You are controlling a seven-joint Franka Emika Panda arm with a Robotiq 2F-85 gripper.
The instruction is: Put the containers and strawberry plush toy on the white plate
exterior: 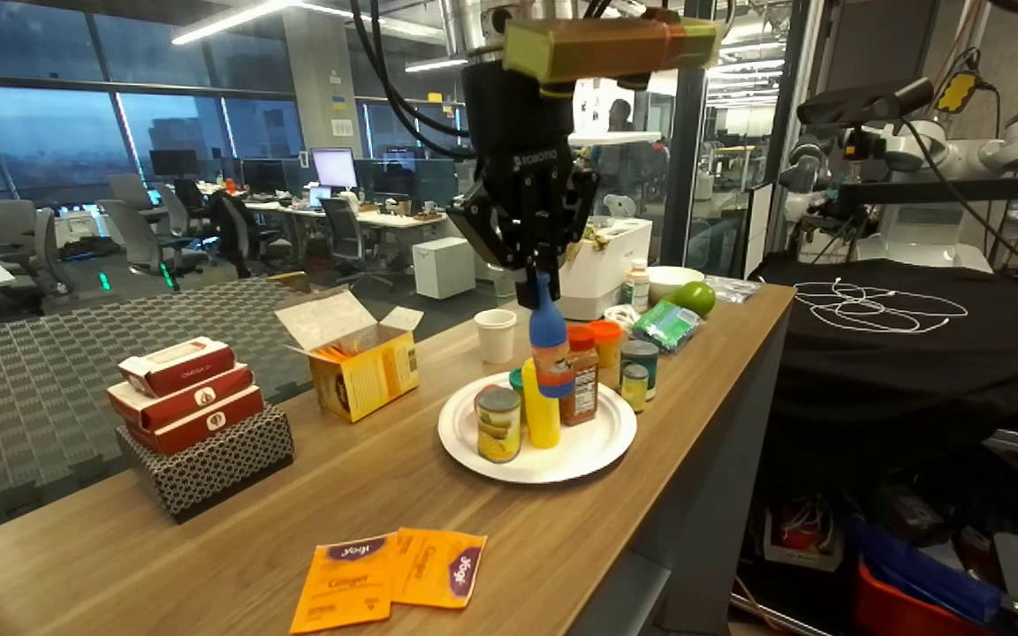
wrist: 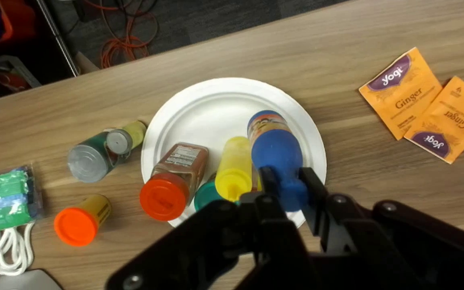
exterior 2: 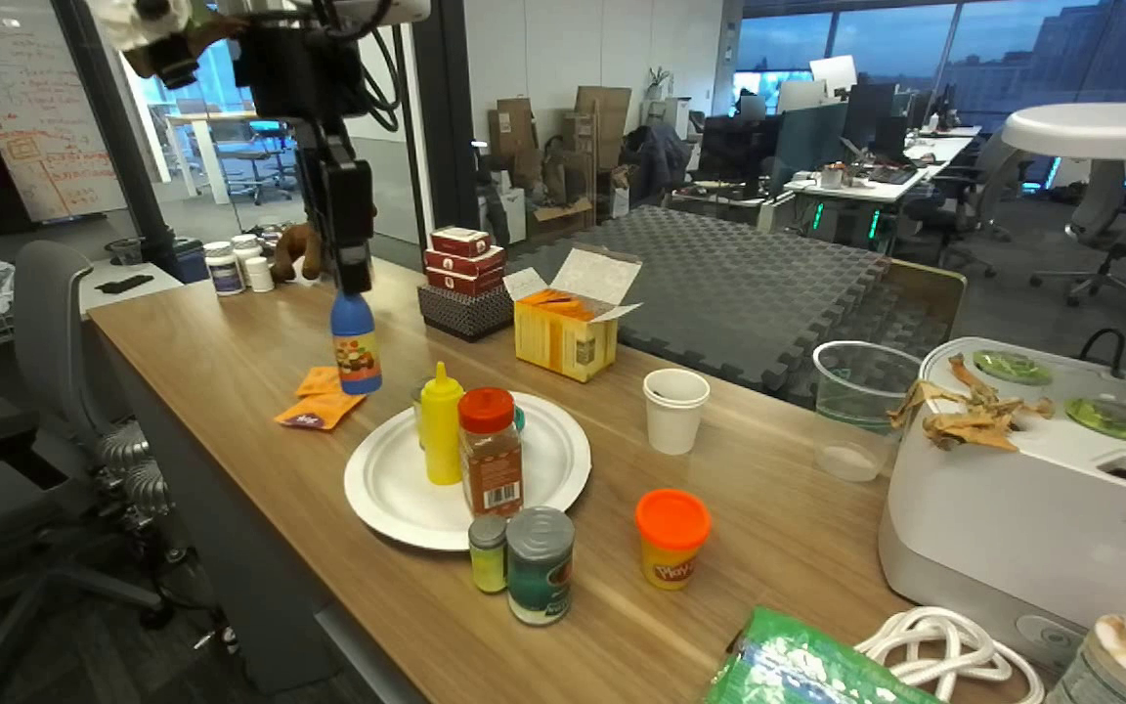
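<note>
My gripper (wrist: 288, 175) is shut on the neck of a blue bottle (exterior: 548, 340), which hangs upright in the air over the white plate (exterior: 460, 433). Standing on the plate are a slim yellow bottle (exterior 2: 442, 430), a red-lidded spice jar (exterior 2: 492, 455), a teal-lidded container (wrist: 208, 195) and a fruit can (exterior: 498, 426). A sliver of red (exterior: 484, 392) peeks out behind that can; too little shows to tell whether it is the strawberry plush toy. Beside the plate stand a small yellow-green jar (exterior 2: 489, 562), a green can (exterior 2: 541, 577) and an orange-lidded jar (exterior 2: 672, 543).
Two orange tea packets (wrist: 401, 92) lie near the plate. A yellow cardboard box (exterior: 368, 380), stacked red boxes (exterior: 191, 411) and white paper cups (exterior 2: 674, 416) are along one side. A green packet (exterior: 670, 325), white cord (exterior 2: 934, 636) and white appliance (exterior 2: 1042, 499) occupy one end.
</note>
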